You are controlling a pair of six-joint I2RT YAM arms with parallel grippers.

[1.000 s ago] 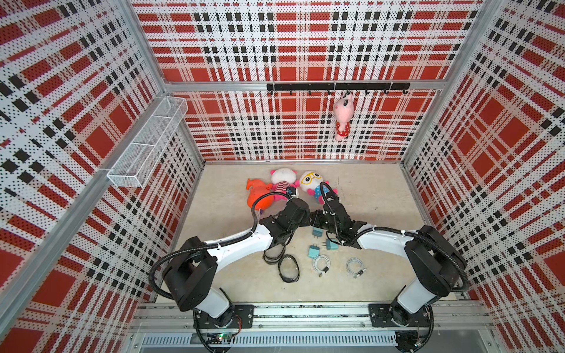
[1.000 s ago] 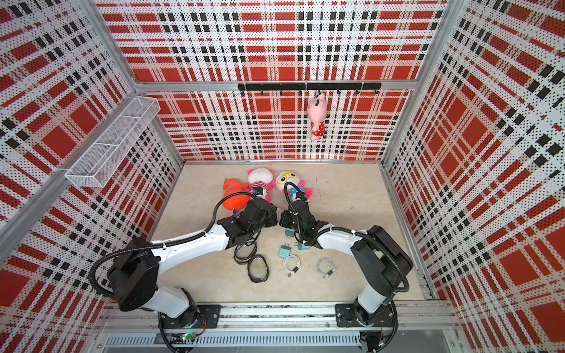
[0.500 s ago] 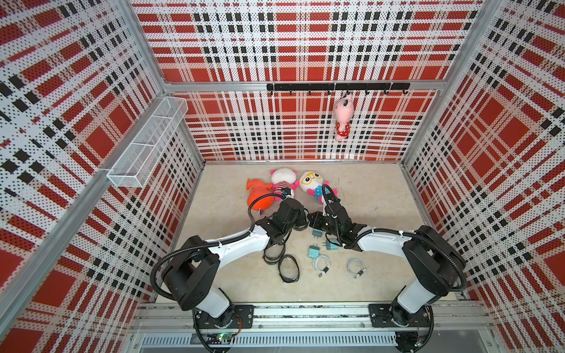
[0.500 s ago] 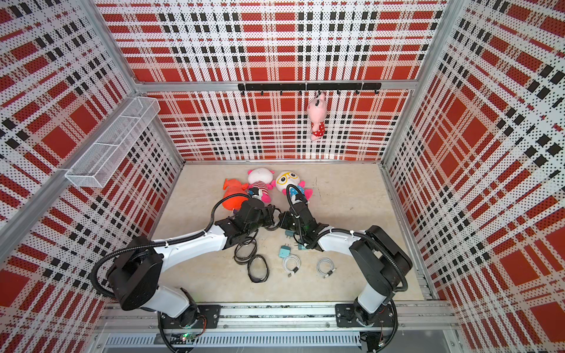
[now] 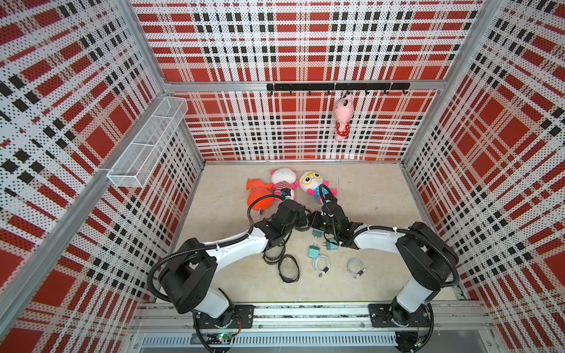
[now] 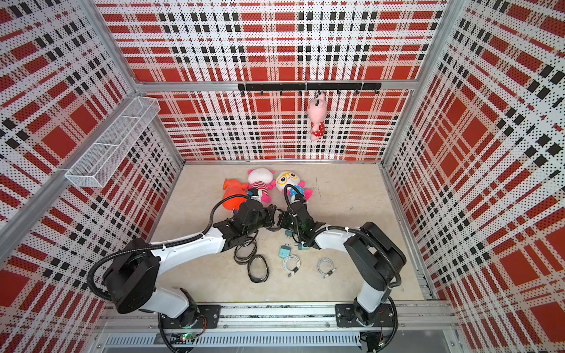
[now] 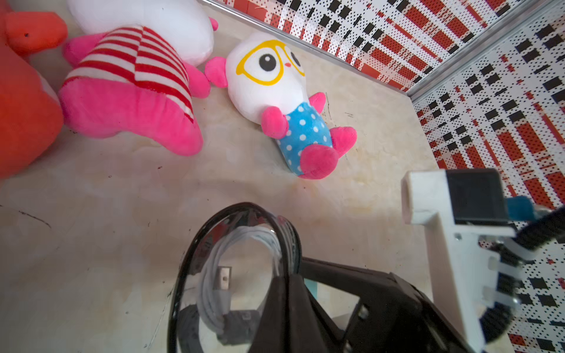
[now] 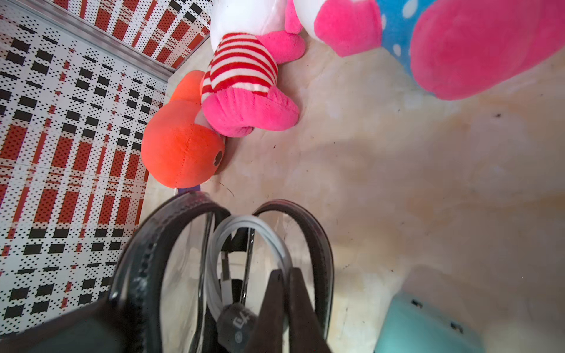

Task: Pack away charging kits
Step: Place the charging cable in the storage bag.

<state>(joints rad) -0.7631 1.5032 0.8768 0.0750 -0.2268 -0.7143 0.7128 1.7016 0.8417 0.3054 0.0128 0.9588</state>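
White cable — coiled, dark-tied, within open black-rimmed case; teal adapter nearby

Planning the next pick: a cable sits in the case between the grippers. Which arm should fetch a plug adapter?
Probably right: the adapters lie just beside the right arm. The left gripper pinches the case rim, so it can steady the case.

Both arms are seen stretched forward from the front rail. Forearms are angled inward, left arm and right arm mirrored and held low over the floor. Left gripper and right gripper are set tip to tip at centre. In the wrist views, the jaws of each are pressed together.
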